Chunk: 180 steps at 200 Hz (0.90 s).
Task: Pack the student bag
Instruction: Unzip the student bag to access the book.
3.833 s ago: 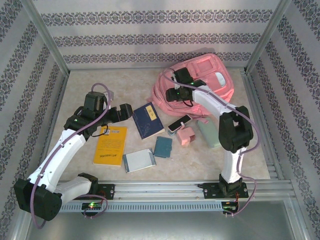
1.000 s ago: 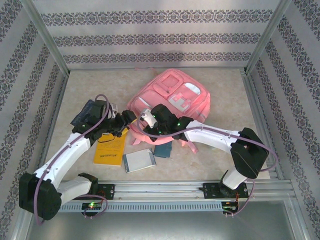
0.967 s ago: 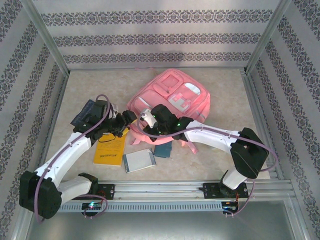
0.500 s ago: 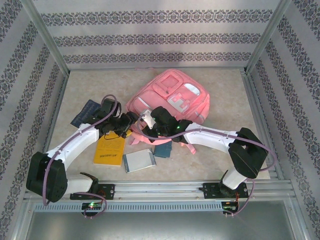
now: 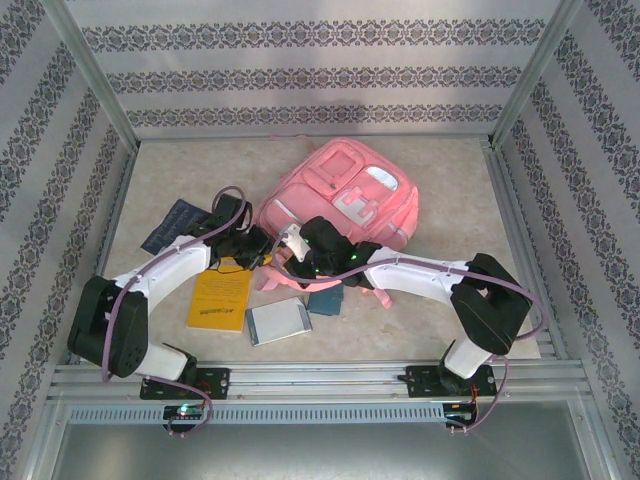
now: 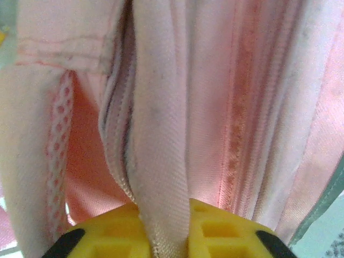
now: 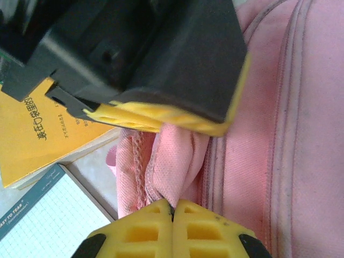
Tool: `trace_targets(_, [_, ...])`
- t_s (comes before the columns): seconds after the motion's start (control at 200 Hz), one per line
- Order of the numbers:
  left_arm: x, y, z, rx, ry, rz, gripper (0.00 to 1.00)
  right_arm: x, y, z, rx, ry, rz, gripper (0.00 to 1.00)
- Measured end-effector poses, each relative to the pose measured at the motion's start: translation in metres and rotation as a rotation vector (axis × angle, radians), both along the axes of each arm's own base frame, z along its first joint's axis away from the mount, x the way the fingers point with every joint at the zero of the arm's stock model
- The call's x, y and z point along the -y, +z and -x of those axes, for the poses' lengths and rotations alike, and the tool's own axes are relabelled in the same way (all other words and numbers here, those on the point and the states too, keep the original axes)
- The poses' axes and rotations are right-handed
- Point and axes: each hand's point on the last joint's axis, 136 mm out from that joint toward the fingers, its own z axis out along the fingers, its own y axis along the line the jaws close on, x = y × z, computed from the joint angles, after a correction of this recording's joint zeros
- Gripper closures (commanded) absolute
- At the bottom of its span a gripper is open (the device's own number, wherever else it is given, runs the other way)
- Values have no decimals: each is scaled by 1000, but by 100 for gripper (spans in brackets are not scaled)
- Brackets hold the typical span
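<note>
**Clerk:** Near edge of the worktop (image 5: 180,170) first. What is there?

**Inspector:** Loose items, lying flat. There is a grid-ruled pad (image 5: 278,322) and a yellow book (image 5: 220,298) to its left. A small teal notebook (image 5: 325,300) sits partly under the right arm. A dark blue book (image 5: 172,225) lies further back on the left. All four are outside the bag.

**Clerk:** The grippers?

**Inspector:** Both are at the bag's near-left edge, just beside one another. On the left gripper (image 6: 167,217) the jaws are closed on a flat band of pink fabric running up between the yellow pads. On the right gripper (image 7: 173,212) the jaws are pressed together, pinching a bunched fold of pink cloth beside a seam.

**Clerk:** And the student bag (image 5: 345,195) itself?

**Inspector:** It lies beyond them, mid-worktop toward the far wall, front pockets facing up.

**Clerk:** Handling?

**Inspector:** In my judgement it is soft, limp and light. It will sag and fold rather than hold a shape. The weave looks grippy, and nothing about it appears fragile. The risk is that a thin pinch slips out or lifts one layer only. The best holds are sewn edges, straps, or the lips on either side of the opening. One gripper on each lip, drawn apart, would hold the mouth open. I cannot tell whether the zip is undone.
</note>
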Motion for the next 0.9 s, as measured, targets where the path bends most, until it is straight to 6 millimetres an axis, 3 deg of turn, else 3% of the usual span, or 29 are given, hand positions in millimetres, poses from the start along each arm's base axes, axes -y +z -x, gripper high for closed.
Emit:
trace_targets(0.055, [1, -1, -1, 0, -2, 2, 100, 1, -1, 0, -5, -4, 1, 67])
trace_targets(0.18, [0, -4, -1, -3, -7, -4, 100, 1, 9, 3, 4, -8, -33, 45])
trace_targets(0.25, [0, -3, -1, 5, -14, -7, 100, 8, 24, 6, 5, -27, -72, 34])
trace_targets(0.345, [-2, 2, -3, 24, -28, -13, 100, 28, 54, -3, 15, -102, -145, 26])
trace_targets(0.465, [-4, 18, -9, 72, -59, -25, 100, 72, 98, -39, 26, -277, -256, 26])
trace_targets(0.585, [-2, 34, -15, 129, -102, -37, 100, 111, 115, -76, 1, -406, -289, 34])
trace_targets(0.684, [-1, 37, -16, 154, -136, -48, 100, 133, 116, -106, -85, -473, -276, 37])
trace_targets(0.779, [-1, 36, -14, 167, -170, -63, 100, 139, 110, -132, -167, -480, -262, 36])
trace_targets(0.899, [0, 41, -13, 196, -221, -81, 100, 126, 86, -133, -297, -409, -231, 36])
